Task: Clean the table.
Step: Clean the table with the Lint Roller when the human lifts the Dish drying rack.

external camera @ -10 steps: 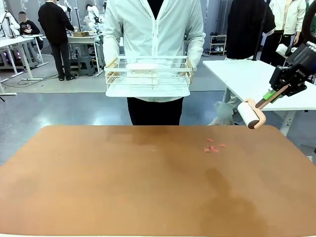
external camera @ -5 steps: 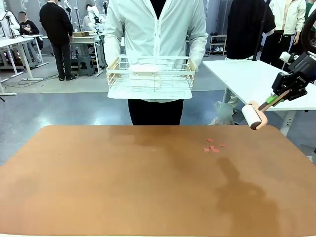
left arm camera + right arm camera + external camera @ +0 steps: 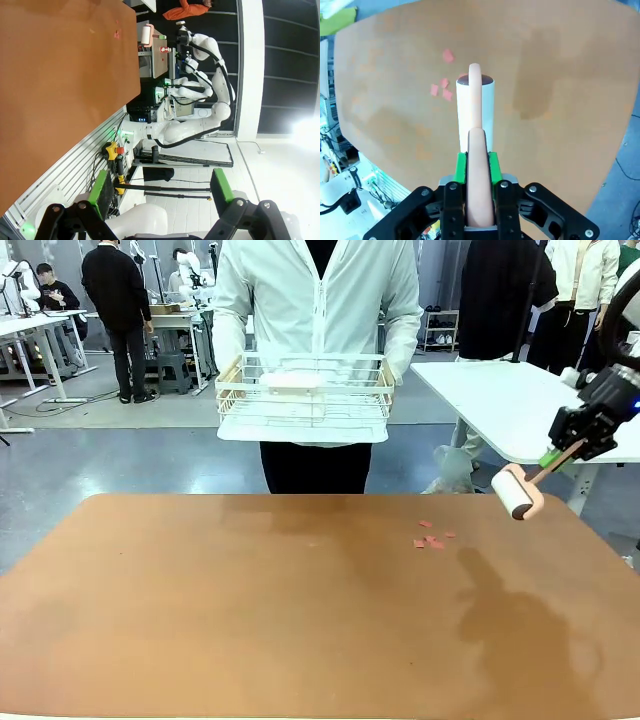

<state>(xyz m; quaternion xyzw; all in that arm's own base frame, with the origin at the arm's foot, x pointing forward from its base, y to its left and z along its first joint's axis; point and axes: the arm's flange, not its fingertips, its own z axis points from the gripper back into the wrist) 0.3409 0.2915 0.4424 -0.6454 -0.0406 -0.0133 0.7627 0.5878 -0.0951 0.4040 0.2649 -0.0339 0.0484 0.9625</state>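
Spanning the foreground, the table (image 3: pixel 250 620) lies below the right gripper (image 3: pixel 553 455), jaws pinching the handle of a lint roller (image 3: pixel 518 490) that slopes tableward. Red scraps (image 3: pixel 432 537) sit on the table's far right, down and left of the roller head. The left gripper (image 3: pixel 160 187) stands spread, farther off.

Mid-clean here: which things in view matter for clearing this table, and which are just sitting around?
For the job:
table
pink scraps lying on it
lint roller, clamped in the right gripper

Just around:
white wire basket, held by the person beyond the far edge
white-topped table
left gripper, jaws open, holding nothing
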